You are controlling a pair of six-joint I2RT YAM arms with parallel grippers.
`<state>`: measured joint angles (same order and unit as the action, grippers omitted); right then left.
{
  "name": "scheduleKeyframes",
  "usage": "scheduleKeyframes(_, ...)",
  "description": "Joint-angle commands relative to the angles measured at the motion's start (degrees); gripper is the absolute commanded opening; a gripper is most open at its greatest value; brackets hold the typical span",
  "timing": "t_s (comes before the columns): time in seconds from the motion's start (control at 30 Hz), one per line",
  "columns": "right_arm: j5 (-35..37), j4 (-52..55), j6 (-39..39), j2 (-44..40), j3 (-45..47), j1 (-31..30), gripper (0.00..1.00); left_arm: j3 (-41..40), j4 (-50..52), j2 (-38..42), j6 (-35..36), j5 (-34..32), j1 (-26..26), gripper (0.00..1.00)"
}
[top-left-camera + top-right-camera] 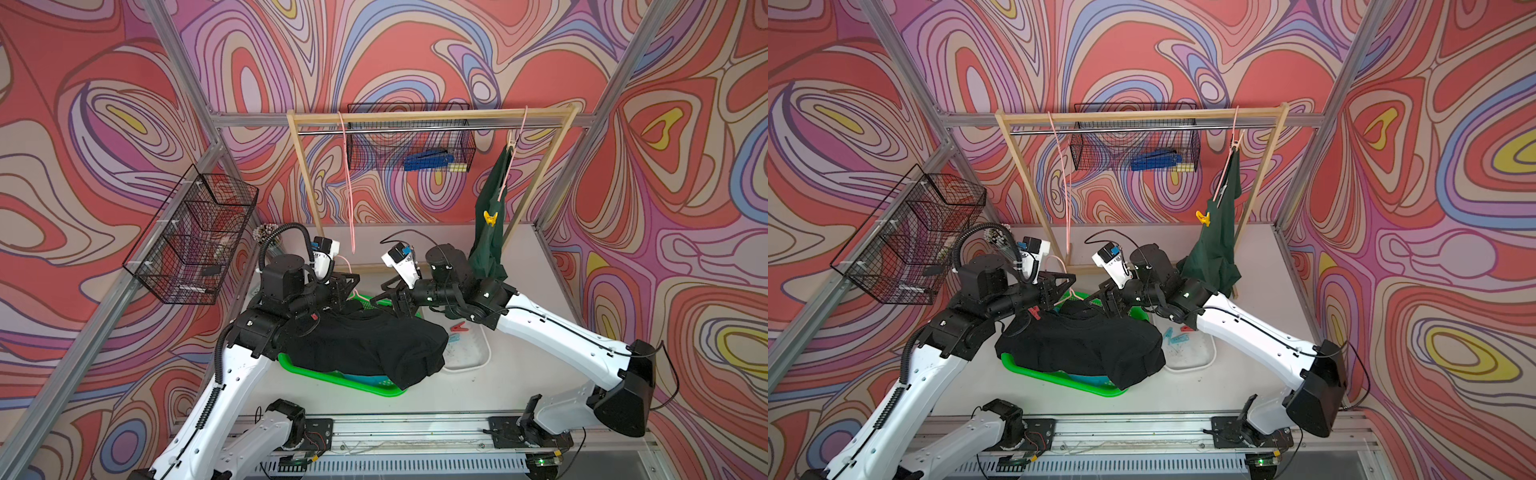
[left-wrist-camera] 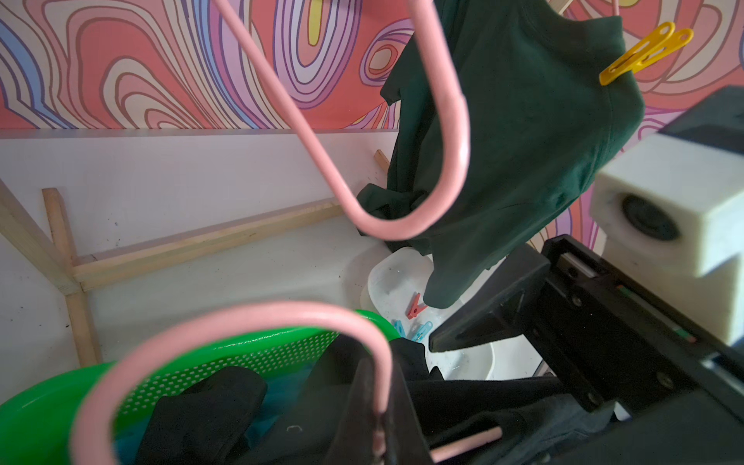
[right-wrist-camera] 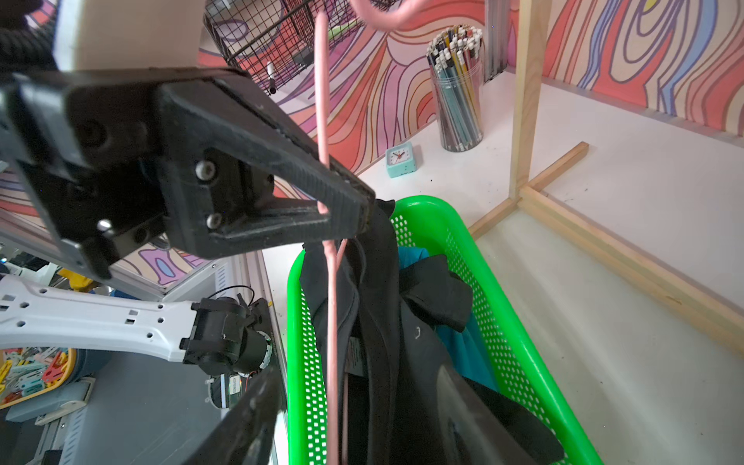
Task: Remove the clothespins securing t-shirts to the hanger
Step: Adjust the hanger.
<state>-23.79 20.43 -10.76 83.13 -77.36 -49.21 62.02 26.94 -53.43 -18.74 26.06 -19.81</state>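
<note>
A black t-shirt [image 1: 365,340] on a pink hanger [image 2: 241,322] lies over the green basket [image 1: 316,370], with a red clothespin [image 1: 1034,312] on its near shoulder. My left gripper [image 2: 380,422] is shut on that hanger's hook. My right gripper [image 3: 362,422] is open, its fingers [image 3: 483,402] on either side of the shirt's collar and the hanger wire. A dark green t-shirt [image 1: 490,232] hangs at the right of the rail, pinned by a yellow clothespin [image 1: 490,218] and a pale one [image 1: 512,141] higher up. A turquoise t-shirt [image 3: 463,346] lies under the black one.
A white tray [image 1: 473,357] right of the basket holds a red clothespin [image 1: 459,327] and blue ones [image 1: 455,338]. An empty pink hanger [image 1: 349,187] hangs at the left of the wooden rack [image 1: 415,116]. Wire baskets [image 1: 195,241] are on the walls; a pencil jar [image 3: 459,88] and a small clock [image 3: 399,159] stand at the back left.
</note>
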Motion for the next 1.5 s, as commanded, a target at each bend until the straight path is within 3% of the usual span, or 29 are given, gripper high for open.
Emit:
scheduleKeyframes(0.0, -2.87, -1.73, -0.13, 1.42, -1.48, -0.42, 0.63, 2.41, -0.36, -0.09, -1.38, -0.12, -0.75, 0.0)
scheduleKeyframes(0.4, -3.98, -3.81, -0.2, 7.02, -4.66, -2.47, 0.57, 3.04, -0.73, -0.73, -1.81, 0.21, -2.14, 0.0)
scheduleKeyframes(0.6, -4.38, -3.9, 1.16, 9.36, -6.87, -2.45, 0.49, 2.95, -0.13, -0.23, -2.05, 0.32, -2.2, 0.0)
scheduleKeyframes(0.73, -4.68, -3.84, 1.92, 10.75, -7.78, -2.42, 0.41, 2.77, 0.11, 0.34, -2.42, 0.33, -2.28, 0.0)
scheduleKeyframes(0.97, -4.26, -4.42, 2.58, 10.75, -7.08, -2.46, 0.14, 2.47, 0.75, 0.69, -2.6, -0.18, -2.42, 0.01)
scheduleKeyframes(1.17, -3.49, -5.35, 3.1, 9.96, -5.36, -2.45, 0.01, 2.2, 3.0, 1.42, -2.79, -1.47, -2.39, 0.36)
scheduleKeyframes(1.3, -2.99, -5.75, 3.32, 9.68, -4.64, -2.45, 0.0, 1.17, 4.88, 3.15, -3.57, -2.63, -2.41, 0.61)
scheduleKeyframes(1.47, -1.89, -6.08, 3.57, 9.08, -3.64, -2.47, 0.0, -0.05, 8.8, 6.54, -4.8, -4.84, -2.36, 0.84)
